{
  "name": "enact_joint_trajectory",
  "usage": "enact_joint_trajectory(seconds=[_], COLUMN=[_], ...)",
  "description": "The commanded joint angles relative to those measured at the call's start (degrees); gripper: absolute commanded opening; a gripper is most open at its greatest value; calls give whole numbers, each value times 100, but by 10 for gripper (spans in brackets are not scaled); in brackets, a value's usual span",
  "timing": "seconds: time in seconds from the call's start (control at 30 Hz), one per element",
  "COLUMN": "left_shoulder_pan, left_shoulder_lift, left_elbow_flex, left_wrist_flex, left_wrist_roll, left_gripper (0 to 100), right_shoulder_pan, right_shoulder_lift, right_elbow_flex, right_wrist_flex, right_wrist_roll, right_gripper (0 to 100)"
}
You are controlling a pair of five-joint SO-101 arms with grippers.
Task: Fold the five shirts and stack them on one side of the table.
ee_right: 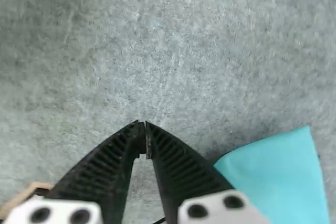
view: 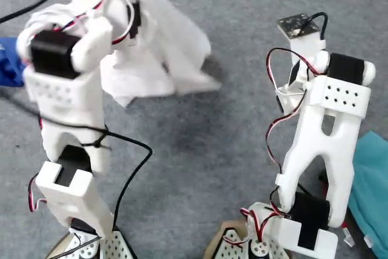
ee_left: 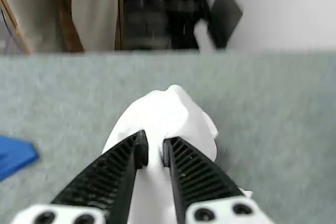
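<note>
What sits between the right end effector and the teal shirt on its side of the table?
Nothing visible. Just grey table lies between the right end effector, jaws closed, and the teal shirt. The left end effector grips the white shirt on the far side, out of that path.

Teal shirt and blue shirt run off the edges.
</note>
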Motion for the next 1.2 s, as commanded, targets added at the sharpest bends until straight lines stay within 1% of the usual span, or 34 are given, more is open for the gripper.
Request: enact_joint_trajectory(seconds=[0.0,0.1,0.17,0.23,0.33,0.4,0.47,0.57,0.67,0.77,0.97,1.07,1.17], left_shoulder_pan=[-149,-536,-1020,-1574,-2462,-2989,-3481,-4193,-4703,-4932,-4923,-4923,-4923], left_shoulder_lift=[-620,-1103,-1429,-1754,-2158,-2343,-2448,-2545,-2686,-2941,-3785,-4321,-4857], left_elbow_flex=[905,1837,2488,3112,4097,4738,5371,6418,7358,8220,9776,10391,10892], left_wrist_flex=[62,62,62,62,53,53,-18,-475,-1029,-1468,-2215,-2523,-2699], left_wrist_roll=[-378,-404,-589,-800,-1090,-1152,-1152,-1116,-1116,-1116,-1116,-1143,-1152], left_gripper=[101,164,202,212,214,214,214,214,214,214,214,214,216], right_shoulder_pan=[92,66,-40,-268,-884,-1402,-1912,-2554,-3002,-3327,-3662,-3741,-3749], right_shoulder_lift=[31,31,31,40,251,602,1121,2149,3301,4426,6554,7451,8110], right_elbow_flex=[-259,-242,-251,-242,-277,-418,-716,-1543,-2765,-4198,-7037,-7925,-8497], right_wrist_flex=[-105,-290,-466,-580,-677,-686,-686,-686,-624,-369,-70,-35,211], right_wrist_roll=[202,220,220,229,220,211,185,0,-141,-185,-422,-422,-422], right_gripper=[12,12,13,22,116,194,248,264,264,264,264,263,263])
